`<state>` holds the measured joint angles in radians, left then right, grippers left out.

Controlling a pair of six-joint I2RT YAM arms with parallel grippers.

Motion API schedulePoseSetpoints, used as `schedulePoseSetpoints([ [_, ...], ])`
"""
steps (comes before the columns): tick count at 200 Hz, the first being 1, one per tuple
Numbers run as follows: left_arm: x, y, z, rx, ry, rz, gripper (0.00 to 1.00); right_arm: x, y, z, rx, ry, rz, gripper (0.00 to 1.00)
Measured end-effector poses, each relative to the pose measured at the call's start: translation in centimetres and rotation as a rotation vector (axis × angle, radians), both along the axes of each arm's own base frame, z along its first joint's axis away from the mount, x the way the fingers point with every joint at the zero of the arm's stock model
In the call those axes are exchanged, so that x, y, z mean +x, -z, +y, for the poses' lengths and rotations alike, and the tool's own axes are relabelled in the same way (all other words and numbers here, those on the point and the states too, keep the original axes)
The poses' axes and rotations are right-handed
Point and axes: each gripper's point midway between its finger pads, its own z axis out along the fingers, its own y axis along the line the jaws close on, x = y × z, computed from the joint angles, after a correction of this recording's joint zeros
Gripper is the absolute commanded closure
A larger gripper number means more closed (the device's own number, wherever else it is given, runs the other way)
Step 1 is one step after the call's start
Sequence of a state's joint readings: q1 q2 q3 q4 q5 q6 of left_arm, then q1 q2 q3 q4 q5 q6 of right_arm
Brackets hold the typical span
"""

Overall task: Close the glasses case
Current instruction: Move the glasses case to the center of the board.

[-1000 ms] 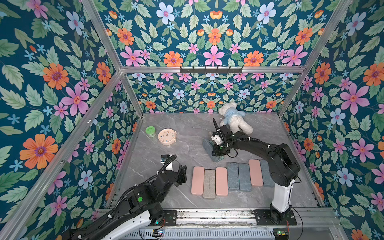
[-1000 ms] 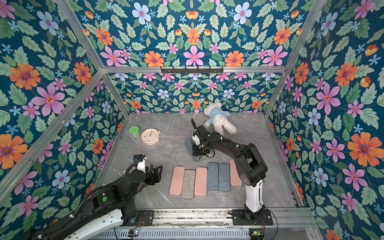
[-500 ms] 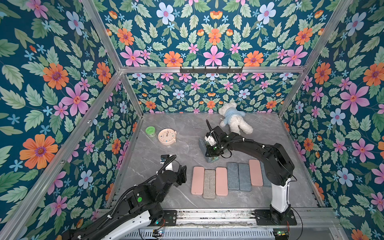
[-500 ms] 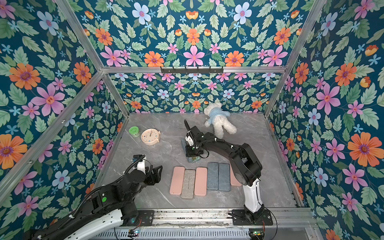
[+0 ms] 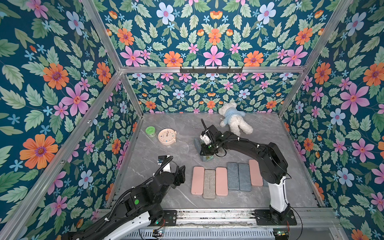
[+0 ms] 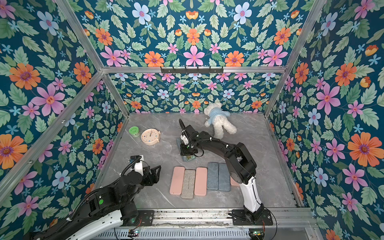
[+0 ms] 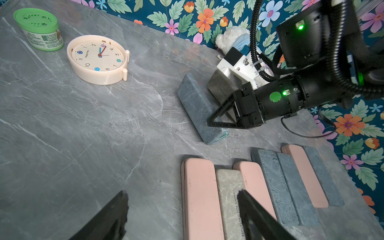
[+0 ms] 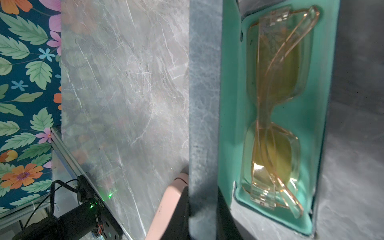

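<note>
Your right gripper [image 8: 203,209] is clamping the case's [image 8: 230,104] raised lid [image 8: 204,93], jaws nearly closed on it; your left gripper [image 7: 182,192], at seven o'clock, is hanging wide open, holding nothing.

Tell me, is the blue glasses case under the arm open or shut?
Open. Its lid stands raised, and the yellow glasses lie uncovered on the teal lining.

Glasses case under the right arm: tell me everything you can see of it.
The glasses case is a long, slim hard shell with a mottled blue-grey, stone-like skin and teal lining. It is open: the base lies flat on the grey table, and the lid stands nearly upright along its hinge. Folded glasses with a clear amber frame lie inside. The right tool pinches the lid's edge near one end.
</note>
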<state>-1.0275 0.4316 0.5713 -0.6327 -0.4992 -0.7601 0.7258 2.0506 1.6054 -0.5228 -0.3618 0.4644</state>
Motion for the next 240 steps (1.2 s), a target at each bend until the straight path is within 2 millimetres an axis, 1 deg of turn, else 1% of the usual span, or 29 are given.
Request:
schedulePoseSetpoints([
  [46,-0.1,-0.3,0.9,-0.023,-0.028,-0.014,0.16,-0.3,-0.7,1.5,0.047,0.01,-0.001,0.93],
  [111,-0.1,-0.7,1.5,-0.042,-0.053,-0.034,0.16,-0.9,-1.7,3.8,0.11,0.025,-0.001,0.94],
  [140,-0.1,-1.1,1.9,-0.061,-0.068,-0.046,0.15,-1.5,-2.4,5.2,0.141,0.032,0.0,0.95],
  [184,-0.1,-1.3,3.0,-0.066,-0.114,-0.059,0.13,-2.4,-3.4,7.4,0.194,0.059,0.001,0.96],
  [216,-0.1,-1.8,3.9,-0.086,-0.148,-0.076,0.13,-3.6,-4.7,9.5,0.251,0.061,0.002,0.98],
  [240,-0.2,-2.1,4.3,-0.104,-0.159,-0.088,0.13,-3.7,-5.3,11.0,0.291,0.061,-0.001,0.99],
])
